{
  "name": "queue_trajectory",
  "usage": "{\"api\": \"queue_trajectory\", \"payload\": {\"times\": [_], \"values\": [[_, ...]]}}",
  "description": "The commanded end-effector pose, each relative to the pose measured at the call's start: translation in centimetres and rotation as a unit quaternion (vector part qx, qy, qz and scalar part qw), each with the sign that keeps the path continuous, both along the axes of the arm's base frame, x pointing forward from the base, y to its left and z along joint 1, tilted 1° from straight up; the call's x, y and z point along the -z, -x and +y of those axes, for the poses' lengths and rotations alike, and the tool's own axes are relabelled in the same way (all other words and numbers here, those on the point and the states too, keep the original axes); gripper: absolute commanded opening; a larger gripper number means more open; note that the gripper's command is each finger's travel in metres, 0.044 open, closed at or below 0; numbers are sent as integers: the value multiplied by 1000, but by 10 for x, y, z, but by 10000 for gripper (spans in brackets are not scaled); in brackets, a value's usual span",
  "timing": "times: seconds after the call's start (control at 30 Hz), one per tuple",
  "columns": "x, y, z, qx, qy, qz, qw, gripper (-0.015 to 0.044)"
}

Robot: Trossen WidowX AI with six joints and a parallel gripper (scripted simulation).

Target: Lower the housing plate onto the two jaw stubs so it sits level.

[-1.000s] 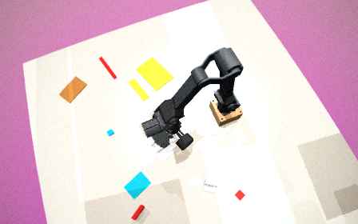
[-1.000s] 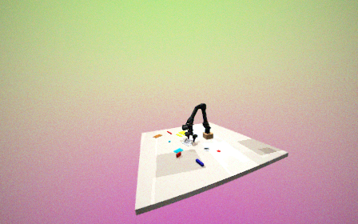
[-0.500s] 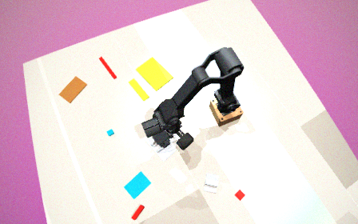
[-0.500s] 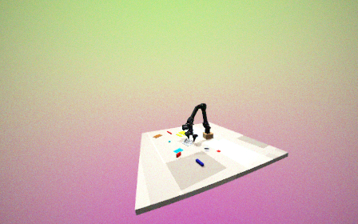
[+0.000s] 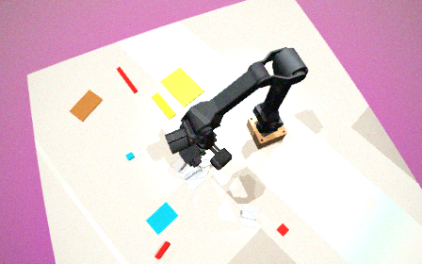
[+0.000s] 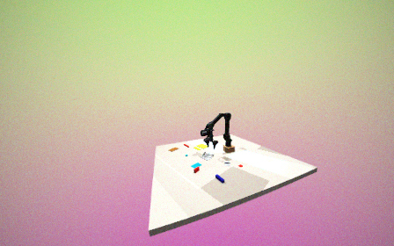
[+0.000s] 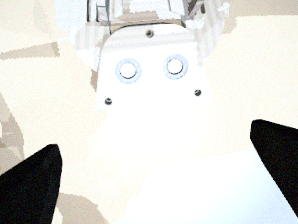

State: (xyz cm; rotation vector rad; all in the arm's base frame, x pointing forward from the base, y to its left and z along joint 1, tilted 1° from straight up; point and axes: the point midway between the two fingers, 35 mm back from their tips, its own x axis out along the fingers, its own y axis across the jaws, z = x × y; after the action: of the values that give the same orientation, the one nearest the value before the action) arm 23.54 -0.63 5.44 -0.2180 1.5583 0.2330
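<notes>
The white housing plate has two ringed round holes and three small dark holes. It looks flat in the wrist view, but the glare hides whether it sits fully level and closed. Pale grey parts of the assembly run out from under its far edge, at the top of the wrist view. The jaw stubs under the plate are hidden and the jaws cannot be told apart. My gripper is wide open with nothing between its fingers. It is above and on the near side of the plate, apart from it.
A small pale part lies apart. A cyan sheet, a red bar, a red square, a small cyan block and yellow sheets lie around. A blue bar lies toward the near edge in the exterior view.
</notes>
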Motion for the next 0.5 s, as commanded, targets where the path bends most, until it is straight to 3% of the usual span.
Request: {"api": "queue_trajectory", "payload": {"times": [0.0, 0.1, 0.47], "values": [[-27, 14, 1, 2, 2, -6, 1000, 440], [-46, 30, 2, 2, 2, -4, 1000, 440], [-47, 31, 2, 2, 2, -4, 1000, 440]]}}
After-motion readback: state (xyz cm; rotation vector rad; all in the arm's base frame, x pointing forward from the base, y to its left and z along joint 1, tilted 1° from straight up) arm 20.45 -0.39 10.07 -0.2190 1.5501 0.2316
